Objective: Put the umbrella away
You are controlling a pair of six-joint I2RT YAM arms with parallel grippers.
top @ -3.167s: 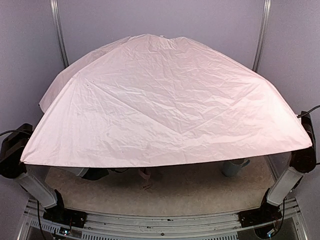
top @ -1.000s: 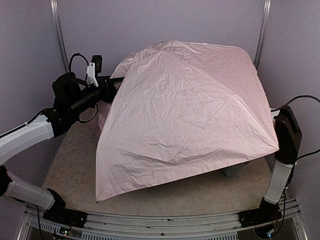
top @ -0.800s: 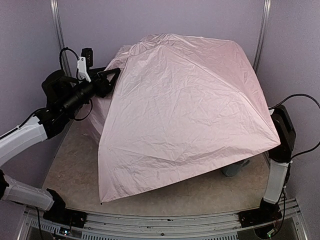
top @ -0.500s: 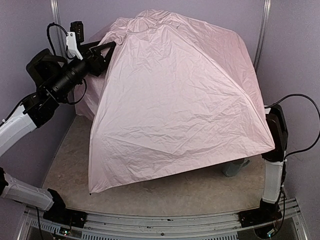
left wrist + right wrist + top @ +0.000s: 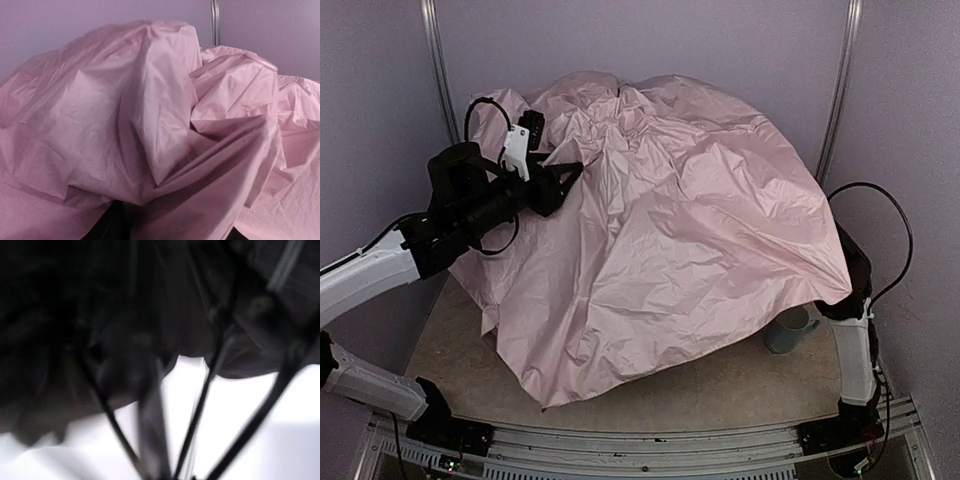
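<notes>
The umbrella (image 5: 690, 240) is held up over most of the table, its pale pink canopy crumpled and slack. My left gripper (image 5: 572, 175) is pressed into the canopy's upper left side, shut on a bunch of the fabric. In the left wrist view pink folds (image 5: 150, 115) fill the frame and cover the jaws. My right arm (image 5: 855, 330) reaches under the canopy's right edge, so its gripper is hidden from above. The right wrist view is blurred. It shows black lining (image 5: 75, 315), thin ribs (image 5: 200, 405) and a thick dark shaft (image 5: 150, 435) rising from the jaws, which look shut on it.
A grey cup (image 5: 790, 330) stands at the right front, half under the canopy's edge. Bare tan tabletop (image 5: 720, 385) shows along the front. Purple walls with metal posts (image 5: 835, 100) close in the back and sides.
The canopy went from a wide taut dome to a slack, crumpled one. My left arm rose out to the canopy's left edge, then came down with it. The right arm sank lower.
</notes>
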